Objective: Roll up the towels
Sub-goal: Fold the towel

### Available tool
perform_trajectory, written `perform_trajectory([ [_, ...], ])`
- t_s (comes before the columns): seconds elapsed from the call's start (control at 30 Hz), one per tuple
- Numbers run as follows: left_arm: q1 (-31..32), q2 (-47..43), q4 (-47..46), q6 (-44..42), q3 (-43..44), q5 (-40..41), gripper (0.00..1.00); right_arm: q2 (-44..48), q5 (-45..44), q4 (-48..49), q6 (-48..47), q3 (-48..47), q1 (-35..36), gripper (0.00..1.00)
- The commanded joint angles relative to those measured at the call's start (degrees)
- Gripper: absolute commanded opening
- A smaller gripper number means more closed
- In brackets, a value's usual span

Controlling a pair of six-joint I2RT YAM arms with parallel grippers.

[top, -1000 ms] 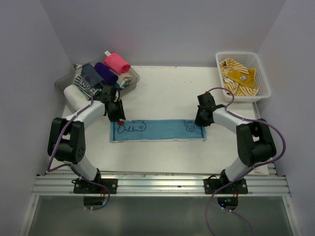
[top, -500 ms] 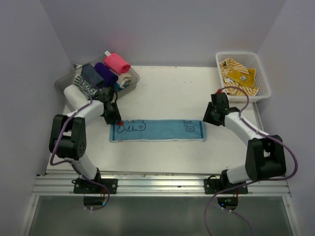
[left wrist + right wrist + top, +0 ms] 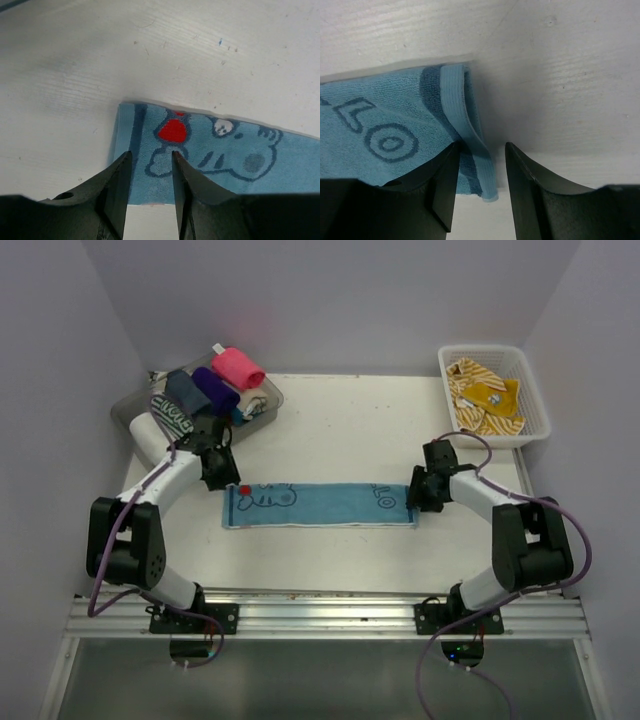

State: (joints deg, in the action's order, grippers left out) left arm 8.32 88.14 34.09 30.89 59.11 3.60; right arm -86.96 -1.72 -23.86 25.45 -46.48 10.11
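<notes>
A blue towel (image 3: 320, 505) is seen laid flat on the table (image 3: 340, 430) as a long strip, its length running from one arm to the other. The left claw (image 3: 150, 157) is held released over the towel's left end, by the red patch of the printed figure. Its fingers (image 3: 117, 190) stand apart and nothing is pinched between them. The right claw (image 3: 480, 150) is likewise released (the gap between its fingers is plain in the wrist view). It is set astride the towel's right hem, which is curled slightly upward. At the far left corner a clear tray (image 3: 270, 398) is filled with rolled towels (image 3: 205, 390), with a pink towel (image 3: 238, 367) at the back. At the far right a white basket (image 3: 480, 350) is loaded with yellow striped towels (image 3: 485, 390).
</notes>
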Motion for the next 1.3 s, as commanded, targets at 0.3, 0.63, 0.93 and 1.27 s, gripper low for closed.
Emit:
perform_trajectory([
  [0.3, -0.32, -1.13, -1.03, 3.64, -7.42, 3.96, 0.41, -1.82, 7.17, 6.46, 0.12, 2.8, 0.09, 0.13],
  [0.63, 3.45, 1.6, -7.8, 6.18, -12.44, -2.71, 0.39, 8.19, -4.51, -5.56, 0.3, -0.8, 0.0, 0.0],
  [0.93, 14.35, 3.18, -11.76, 10.15, -12.7, -8.86, 0.39, 14.89, -6.54, -14.8, -2.43, -11.87, 6.82, 0.0],
  [1.27, 14.27, -4.46, -4.91, 4.62, -7.96, -6.32, 0.41, 6.81, -8.92, -13.76, 7.76, -23.55, 26.79, 0.0],
])
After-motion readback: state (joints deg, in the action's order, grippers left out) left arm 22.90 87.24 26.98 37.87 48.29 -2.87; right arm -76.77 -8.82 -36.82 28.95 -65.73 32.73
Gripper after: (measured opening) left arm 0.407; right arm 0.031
